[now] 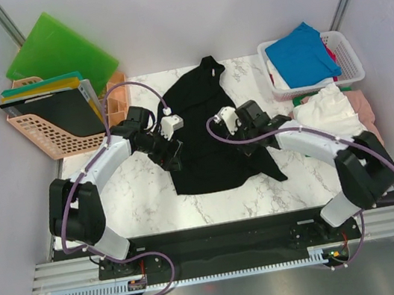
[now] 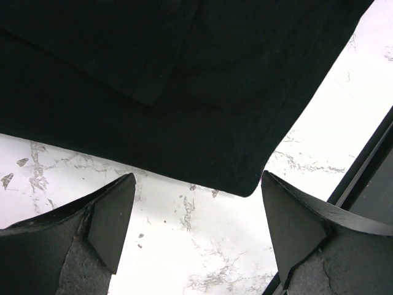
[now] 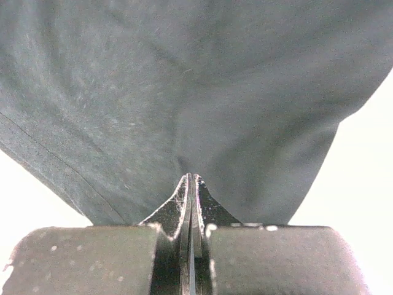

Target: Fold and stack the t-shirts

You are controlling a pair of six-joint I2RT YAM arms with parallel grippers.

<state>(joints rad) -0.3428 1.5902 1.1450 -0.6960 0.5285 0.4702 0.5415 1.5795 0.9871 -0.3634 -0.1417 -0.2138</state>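
Clearly, right pincer (image 3: 191,179) is shut and empty above the black t-shirt (image 3: 184,80).

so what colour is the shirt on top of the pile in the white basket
Bright blue. That t-shirt shows best in the top external view.

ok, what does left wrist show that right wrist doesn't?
Left wrist only: the left hand is open, fingers spread and holding nothing. It is over the bare marble table, with a corner of the black shirt lying flat just ahead of it.
Right wrist only: the right hand is shut, with nothing between its fingertips.
Both: the black shirt fills the upper part of the view.
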